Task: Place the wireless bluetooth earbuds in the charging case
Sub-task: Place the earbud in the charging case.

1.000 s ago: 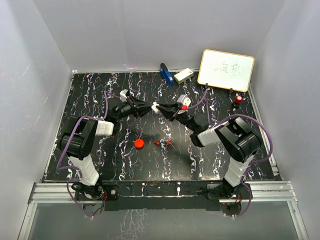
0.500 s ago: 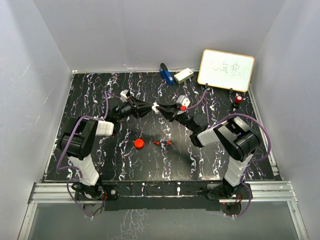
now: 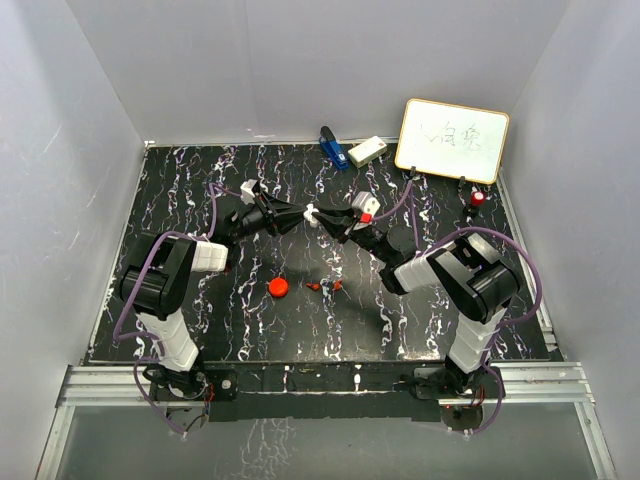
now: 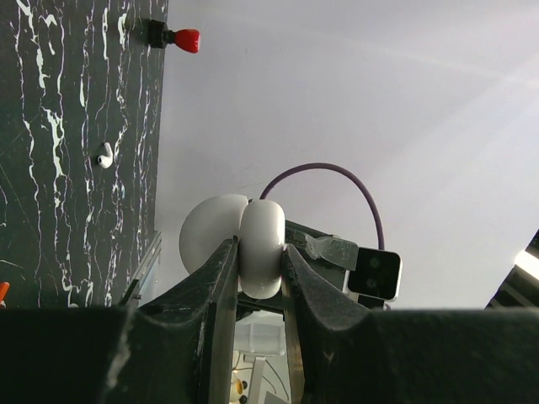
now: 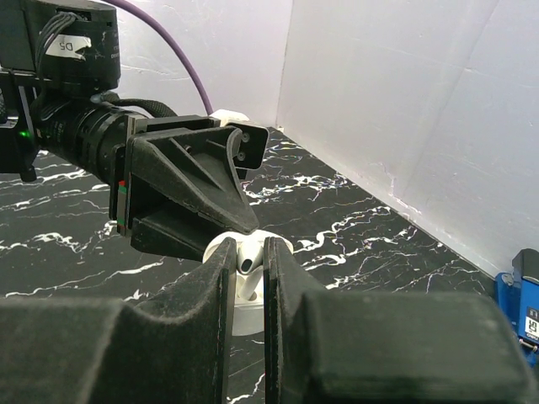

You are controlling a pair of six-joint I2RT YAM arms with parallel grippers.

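While the left gripper (image 4: 258,252) clamps the white case (image 4: 253,231), the right gripper (image 5: 248,252) pinches a white earbud (image 5: 246,265) at it, seemingly unseated; a second earbud (image 4: 104,156) lies at upper left, left wrist view.

A black worktop (image 3: 250,330) veined with white marbling sits boxed in by plain white walls (image 3: 250,70) behind it and at both sides. An aluminium rail (image 3: 100,385) runs along its near edge.
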